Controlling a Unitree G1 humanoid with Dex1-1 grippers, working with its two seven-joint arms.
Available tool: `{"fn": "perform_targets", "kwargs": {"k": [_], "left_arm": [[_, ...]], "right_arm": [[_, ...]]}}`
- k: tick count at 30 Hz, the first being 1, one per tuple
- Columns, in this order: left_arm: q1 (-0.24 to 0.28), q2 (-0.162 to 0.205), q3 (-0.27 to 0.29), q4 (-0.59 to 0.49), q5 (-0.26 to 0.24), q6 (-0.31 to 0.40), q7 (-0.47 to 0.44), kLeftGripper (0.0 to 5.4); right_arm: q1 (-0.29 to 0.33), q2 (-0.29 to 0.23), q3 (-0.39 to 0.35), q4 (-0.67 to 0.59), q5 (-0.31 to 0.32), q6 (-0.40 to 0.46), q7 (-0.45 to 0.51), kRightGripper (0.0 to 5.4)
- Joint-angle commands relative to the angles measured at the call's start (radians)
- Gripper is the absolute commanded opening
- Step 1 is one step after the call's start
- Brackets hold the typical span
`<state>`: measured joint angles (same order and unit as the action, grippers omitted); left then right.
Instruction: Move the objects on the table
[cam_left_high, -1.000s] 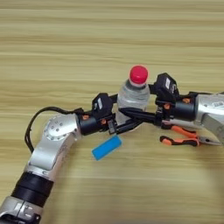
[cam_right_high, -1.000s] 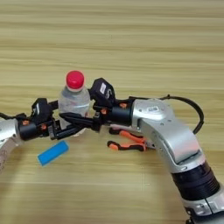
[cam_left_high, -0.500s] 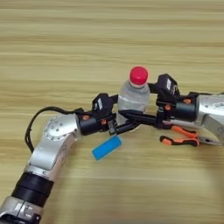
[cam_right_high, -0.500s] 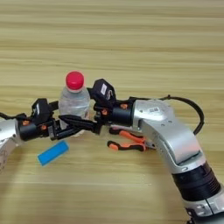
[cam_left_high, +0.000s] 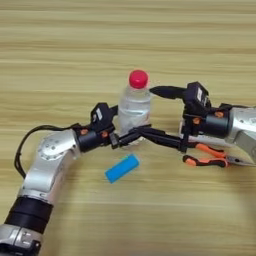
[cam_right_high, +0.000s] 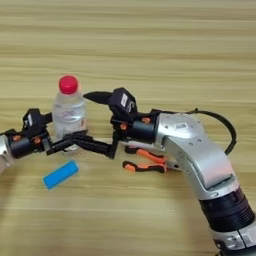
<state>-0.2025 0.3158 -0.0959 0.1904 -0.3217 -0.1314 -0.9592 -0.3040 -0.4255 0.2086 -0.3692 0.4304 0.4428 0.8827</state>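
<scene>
A small clear bottle (cam_left_high: 134, 109) with a red cap (cam_left_high: 138, 78) is held upright above the middle of the light-wood tabletop (cam_left_high: 60, 45). Both robot arms reach in toward it from opposite sides.

The left claw (cam_left_high: 120, 127) comes in from the left, at the bottle's lower half. One black finger lies in front of the bottle's base, the other passes behind it; the bottle is held between them.

The right claw (cam_right_high: 92, 120) comes in from the right with its fingers spread wide, released. Its upper finger (cam_left_high: 167, 91) points at the bottle's shoulder just under the cap, its tip close beside the plastic. Its lower finger (cam_left_high: 160, 137) stretches through the air in front of the bottle's base, meeting the left claw's front finger there. The bottle is at the outer edge of this wide opening.

A small blue block (cam_left_high: 121, 168) lies flat on the tabletop in front of the bottle, a little to its left, apart from both claws.

Orange-handled pliers (cam_left_high: 210, 155) lie on the tabletop to the right of the bottle, just under and in front of the right arm's wrist.

The left arm's silver forearm runs down to the lower left corner; the right arm's runs off to the lower right.
</scene>
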Motion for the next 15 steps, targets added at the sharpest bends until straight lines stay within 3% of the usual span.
{"fn": "perform_targets", "kwargs": {"k": [1, 10, 15], "left_arm": [[-0.02, 0.005, 0.057, 0.011, -0.017, -0.041, 0.022, 3.13], [-0.038, 0.009, 0.087, 0.138, 0.049, -0.097, 0.094, 3.13], [-0.052, -0.009, 0.065, 0.193, 0.145, -0.112, 0.194, 3.13]], "right_arm": [[0.003, -0.021, -0.026, -0.009, 0.011, -0.012, 0.006, 5.4], [0.002, -0.021, -0.029, -0.006, 0.01, -0.015, 0.006, 5.4], [0.003, -0.02, -0.028, -0.005, 0.008, -0.017, 0.004, 5.4]]}}
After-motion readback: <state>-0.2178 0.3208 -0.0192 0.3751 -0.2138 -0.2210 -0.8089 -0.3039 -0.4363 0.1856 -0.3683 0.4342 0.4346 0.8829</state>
